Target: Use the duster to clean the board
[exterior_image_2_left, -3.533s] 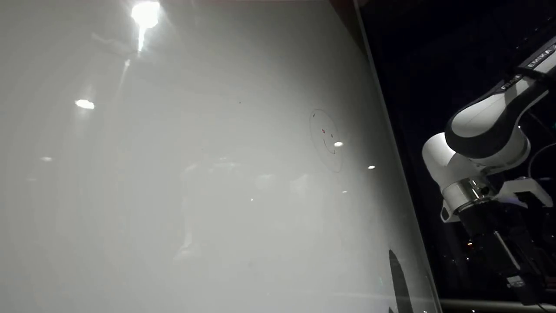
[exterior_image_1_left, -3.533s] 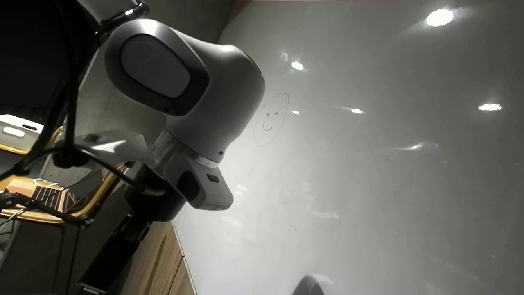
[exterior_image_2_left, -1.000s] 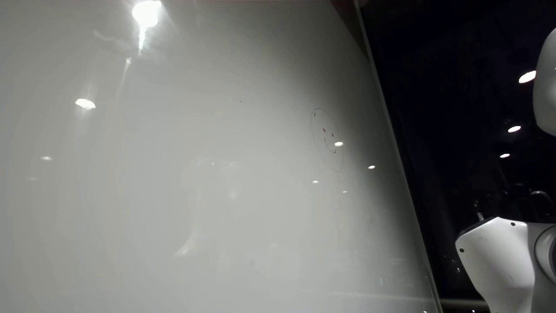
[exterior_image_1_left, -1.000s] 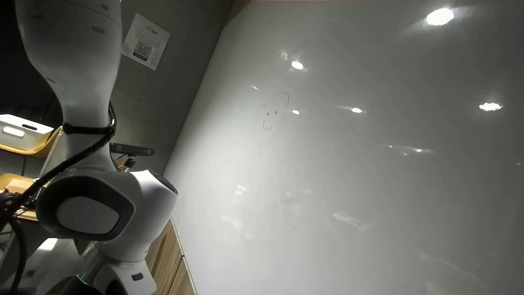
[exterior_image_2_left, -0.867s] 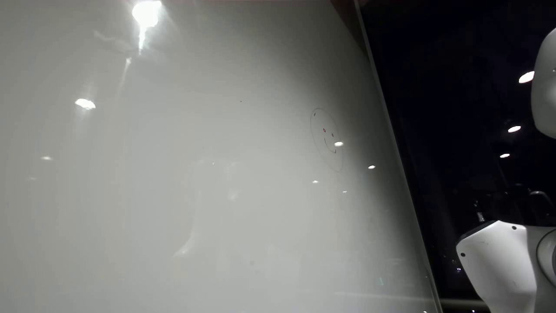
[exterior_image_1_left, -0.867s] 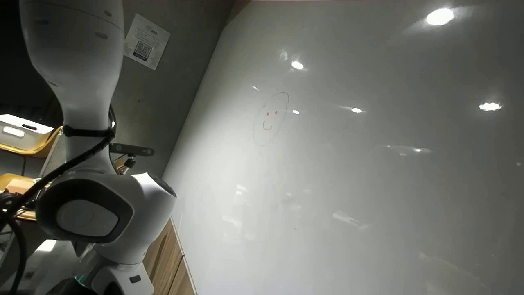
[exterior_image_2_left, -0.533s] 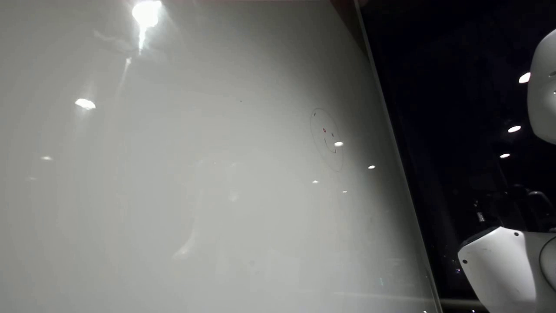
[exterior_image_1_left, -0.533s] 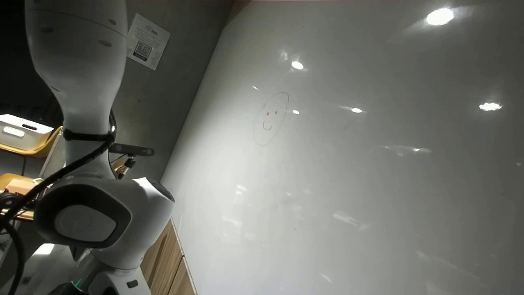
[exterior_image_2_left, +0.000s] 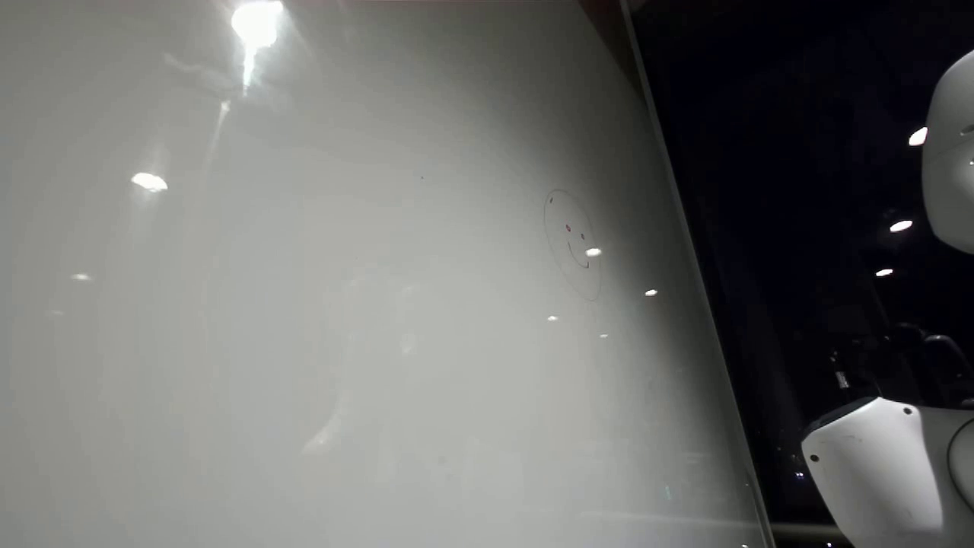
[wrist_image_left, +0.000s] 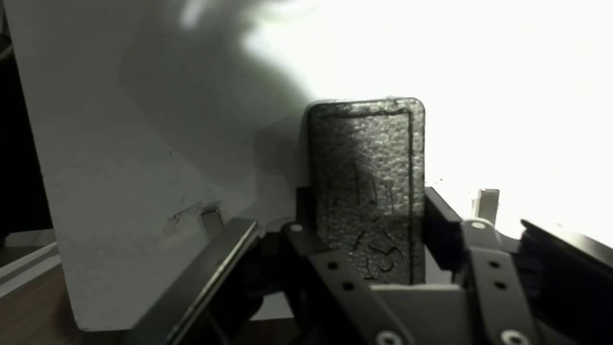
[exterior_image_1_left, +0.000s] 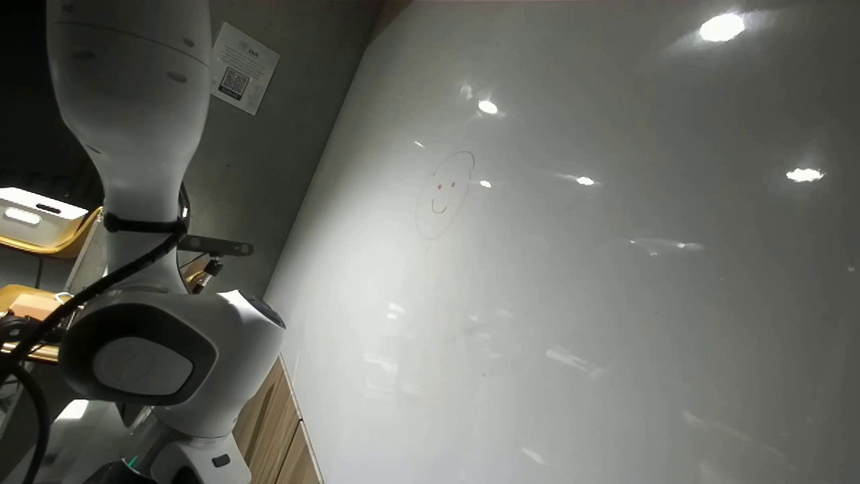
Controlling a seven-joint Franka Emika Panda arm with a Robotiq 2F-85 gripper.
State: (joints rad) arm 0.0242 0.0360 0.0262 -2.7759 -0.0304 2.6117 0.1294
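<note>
In the wrist view the duster, a dark oblong block with a grainy face, stands lengthwise between the fingers of my gripper. Both fingers press its long sides, so the jaws are shut on it. Behind it is a pale, brightly lit surface; whether the two touch I cannot tell. The glossy white board fills most of both exterior views. On it is a thin drawn face with red eyes. Neither exterior view shows the gripper; the arm's wrist runs out at the bottom edge.
A paper notice hangs on the grey wall beside the arm. Wooden panels adjoin the board's lower corner. A dark bracket sticks out behind the arm. Small metal pieces flank the duster.
Over the last few seconds the arm has come down and away from the drawn face, taking the gripper below the exterior frame. In the last half second it has hardly moved.
</note>
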